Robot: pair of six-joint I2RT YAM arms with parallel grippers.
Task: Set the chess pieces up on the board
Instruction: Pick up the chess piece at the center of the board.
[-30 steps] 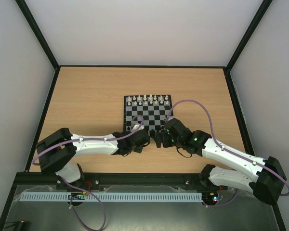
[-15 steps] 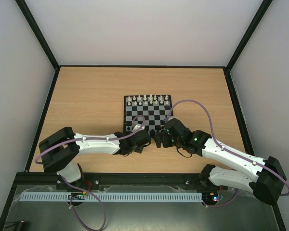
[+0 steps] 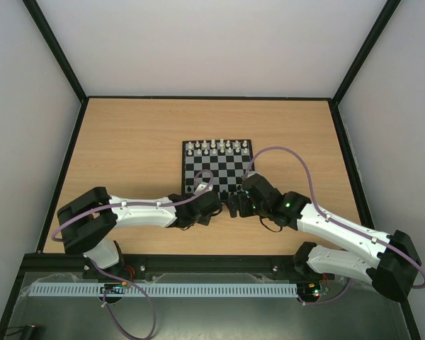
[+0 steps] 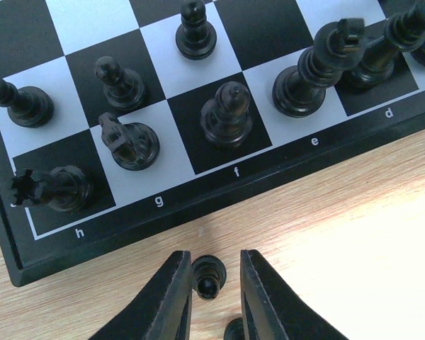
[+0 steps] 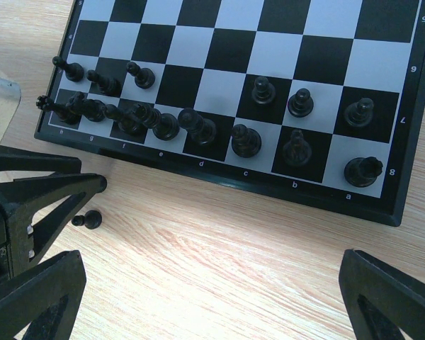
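Note:
The board [image 3: 217, 168] lies mid-table, with black chess pieces [image 5: 198, 127] along its near rows. In the left wrist view a rook [image 4: 53, 188], knight [image 4: 131, 142] and bishop [image 4: 227, 113] stand on the near row. My left gripper [image 4: 214, 263] is low over the wood just off the board's near edge. Its jaws are open around a loose black pawn [image 4: 208, 276]; the left finger touches it and the right finger stands apart. A second loose piece [image 4: 234, 330] is half hidden by the right finger. My right gripper [image 5: 211, 273] is wide open and empty beside it.
White pieces [image 3: 218, 147] line the board's far row. The two grippers sit close together at the board's near edge [image 3: 223, 207]. The left gripper's fingers [image 5: 35, 191] and a loose pawn [image 5: 91, 219] show in the right wrist view. Dark frame rails edge the table.
The left arm has shifted slightly; its gripper stays at the board's near edge. The right arm has not moved.

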